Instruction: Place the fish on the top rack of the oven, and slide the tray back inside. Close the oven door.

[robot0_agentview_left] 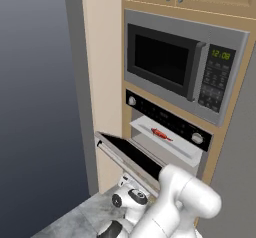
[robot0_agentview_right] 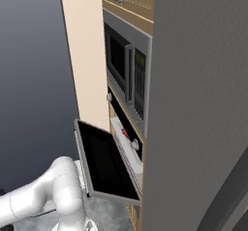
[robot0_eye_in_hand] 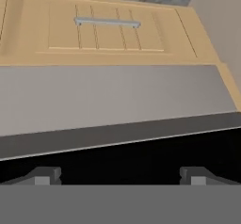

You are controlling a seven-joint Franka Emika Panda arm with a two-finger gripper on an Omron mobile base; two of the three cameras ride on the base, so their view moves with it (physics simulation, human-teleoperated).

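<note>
Tool: the two-finger tool [robot0_eye_in_hand: 120,175] is standing spread wide and gripping nothing, its dark fingertips [robot0_eye_in_hand: 44,175] rising far apart at the bottom of the hand view, hovering over the black outer face of the drop-down oven door [robot0_eye_in_hand: 113,96].
Fish: the small red-orange fish [robot0_agentview_left: 161,134] is lying on the pale grey-white top rack [robot0_agentview_left: 170,143], near the rack's middle.
Rack: it is sticking out of the built-in wall oven [robot0_agentview_left: 167,127] below the black control strip with round silver knobs.
Door: the oven door is hanging partly open, tilted, its black inner face showing in the right base view.
Surroundings: a silver microwave with green digits [robot0_agentview_left: 185,64] is sitting above the oven; a light wooden cabinet front with a grey bar handle [robot0_eye_in_hand: 107,22] is lying beyond the door in the hand view.
</note>
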